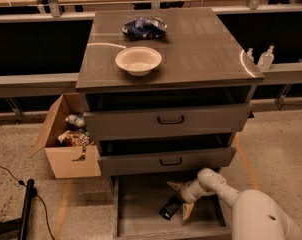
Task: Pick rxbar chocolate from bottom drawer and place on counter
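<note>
The rxbar chocolate (pixel 169 208) is a small flat black bar lying on the grey floor of the open bottom drawer (pixel 136 209). My gripper (pixel 181 200) reaches down into the drawer from the right on its white arm (pixel 226 191). It is open, with one finger (pixel 174 185) above the bar and the other finger (pixel 186 211) right beside the bar's right end. The counter (pixel 201 44) is the wood-grain cabinet top above.
A white bowl (pixel 138 60) and a blue-and-white snack bag (pixel 144 27) sit on the counter. Two upper drawers with black handles (pixel 170 120) stand slightly pulled out. A cardboard box (pixel 66 139) of items stands left of the cabinet. Two bottles (pixel 265 59) stand at right.
</note>
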You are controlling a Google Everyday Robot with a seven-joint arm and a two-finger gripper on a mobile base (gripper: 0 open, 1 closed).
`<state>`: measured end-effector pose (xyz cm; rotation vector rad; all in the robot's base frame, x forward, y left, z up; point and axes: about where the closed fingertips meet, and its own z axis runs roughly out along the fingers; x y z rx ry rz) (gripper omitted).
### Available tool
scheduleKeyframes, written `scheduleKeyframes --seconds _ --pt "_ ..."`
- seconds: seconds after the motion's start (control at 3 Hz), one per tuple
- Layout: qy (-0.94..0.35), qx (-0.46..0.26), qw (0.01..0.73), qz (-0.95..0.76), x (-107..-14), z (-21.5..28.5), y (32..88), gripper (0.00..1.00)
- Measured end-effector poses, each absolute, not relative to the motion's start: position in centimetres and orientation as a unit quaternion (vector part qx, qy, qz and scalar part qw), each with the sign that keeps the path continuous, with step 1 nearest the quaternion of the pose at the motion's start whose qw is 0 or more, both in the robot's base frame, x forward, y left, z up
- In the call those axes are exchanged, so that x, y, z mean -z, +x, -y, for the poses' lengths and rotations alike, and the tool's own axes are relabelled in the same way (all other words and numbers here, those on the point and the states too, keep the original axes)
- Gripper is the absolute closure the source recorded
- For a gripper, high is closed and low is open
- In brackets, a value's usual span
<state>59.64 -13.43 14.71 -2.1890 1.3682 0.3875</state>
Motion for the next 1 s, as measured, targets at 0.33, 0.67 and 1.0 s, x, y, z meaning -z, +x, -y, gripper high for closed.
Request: scheduleKeyframes --seconds 0.33,0.67,1.0 --pt "-0.814 -0.154 0.238 -0.506 -12.8 13.3 59.4 0.00" --pt "-0.816 -0.157 0.233 -0.505 -12.3 13.1 59.2 0.00" --pt "-0.819 -0.164 0.225 -0.501 -11.8 12.8 59.0 0.00"
